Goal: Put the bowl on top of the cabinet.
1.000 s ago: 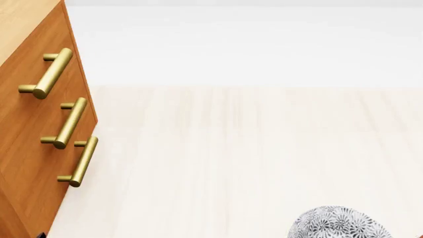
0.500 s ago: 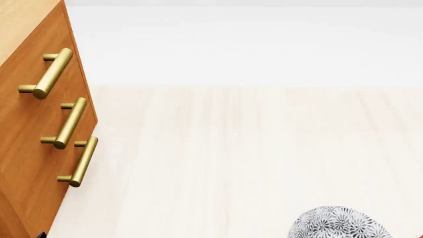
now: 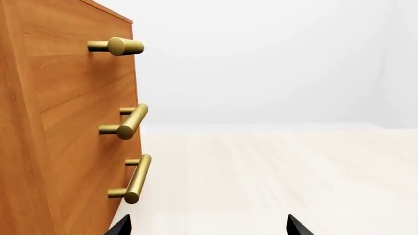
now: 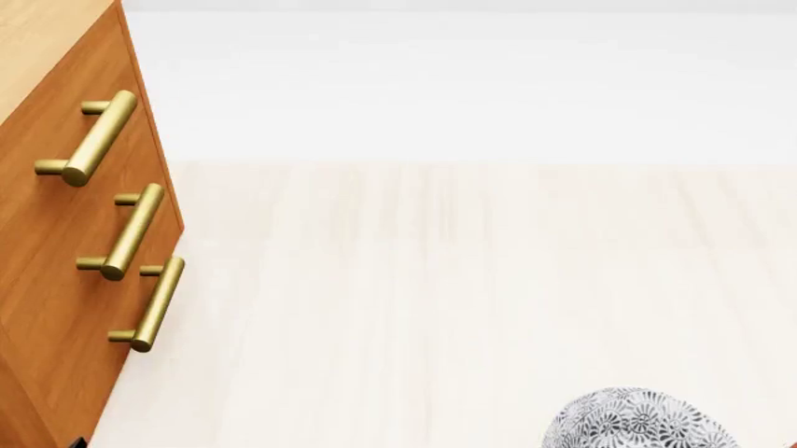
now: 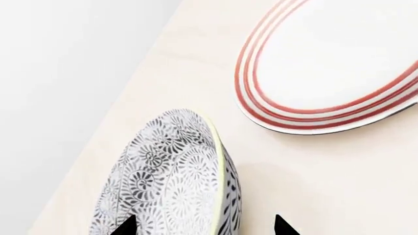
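The bowl [image 4: 637, 422], white with a dense grey-blue flower pattern, shows only partly at the bottom right edge of the head view, on the pale wooden floor. In the right wrist view the bowl [image 5: 170, 181] fills the near part of the picture, and its thin yellowish rim runs between the two dark tips of my right gripper [image 5: 203, 227]. Those tips stand wide apart, one on each side of the wall, so the gripper is open. The orange-brown cabinet [image 4: 62, 233] with brass bar handles stands at the far left. My left gripper [image 3: 205, 227] is open and empty beside the cabinet [image 3: 65, 122].
A flat white plate with red rings [image 5: 333, 58] lies on the floor just to the right of the bowl. Pale wooden floor [image 4: 473, 280] stretches between cabinet and bowl, up to a white wall at the back. Of my arms, only a dark tip of the left gripper shows in the head view.
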{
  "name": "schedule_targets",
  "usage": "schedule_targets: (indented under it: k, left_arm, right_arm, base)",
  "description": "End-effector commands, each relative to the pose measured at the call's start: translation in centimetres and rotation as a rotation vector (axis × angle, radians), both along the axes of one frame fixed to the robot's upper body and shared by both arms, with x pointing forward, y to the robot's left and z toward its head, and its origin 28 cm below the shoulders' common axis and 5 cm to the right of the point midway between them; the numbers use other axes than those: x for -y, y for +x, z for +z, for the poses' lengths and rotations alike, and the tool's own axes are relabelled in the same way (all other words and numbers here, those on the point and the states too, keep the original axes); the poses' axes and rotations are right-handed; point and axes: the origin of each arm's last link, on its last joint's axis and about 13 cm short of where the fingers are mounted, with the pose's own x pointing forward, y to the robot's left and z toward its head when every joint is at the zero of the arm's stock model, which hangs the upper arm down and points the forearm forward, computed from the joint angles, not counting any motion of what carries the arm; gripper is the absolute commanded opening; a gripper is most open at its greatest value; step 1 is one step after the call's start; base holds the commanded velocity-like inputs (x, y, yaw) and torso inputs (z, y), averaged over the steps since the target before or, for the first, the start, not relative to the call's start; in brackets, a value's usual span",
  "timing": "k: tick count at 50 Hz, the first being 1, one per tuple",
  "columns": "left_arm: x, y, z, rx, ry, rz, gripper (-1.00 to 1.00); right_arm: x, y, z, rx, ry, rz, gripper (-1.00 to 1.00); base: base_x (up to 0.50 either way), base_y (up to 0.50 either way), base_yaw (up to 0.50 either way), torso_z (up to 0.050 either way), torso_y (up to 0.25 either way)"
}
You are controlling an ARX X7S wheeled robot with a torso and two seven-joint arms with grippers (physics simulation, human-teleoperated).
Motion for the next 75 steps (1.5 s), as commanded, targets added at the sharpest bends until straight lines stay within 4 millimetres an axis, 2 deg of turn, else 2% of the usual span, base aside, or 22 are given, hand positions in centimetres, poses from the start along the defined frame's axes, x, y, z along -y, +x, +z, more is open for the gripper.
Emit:
schedule_targets:
  k: [1, 60, 61, 75]
  left_arm:
    - [0.0, 0.1, 0.1, 0.010, 0.004, 0.008, 1.00]
    - [0.0, 0.1, 0.1, 0.009, 0.005, 0.007, 1.00]
    - [0.0, 0.1, 0.1, 0.009, 0.004, 0.007, 1.00]
    - [0.0, 0.1, 0.1, 0.011, 0.003, 0.007, 1.00]
  right_arm:
    - [0.2, 0.2, -0.1, -0.004, 0.018, 0.011, 1.00]
    - [0.5, 2.1, -1.4, -0.092, 0.099, 0.032, 1.00]
    - [0.5, 2.0, -1.4, -0.094, 0.099, 0.030, -1.00]
    - [0.5, 1.9, -1.4, -0.086, 0.100, 0.031, -1.00]
  base:
    - [0.00, 0.00, 0.00, 0.000, 0.000]
    - [0.00, 0.00, 0.00, 0.000, 0.000]
    - [0.00, 0.00, 0.00, 0.000, 0.000]
    - [0.00, 0.00, 0.00, 0.000, 0.000]
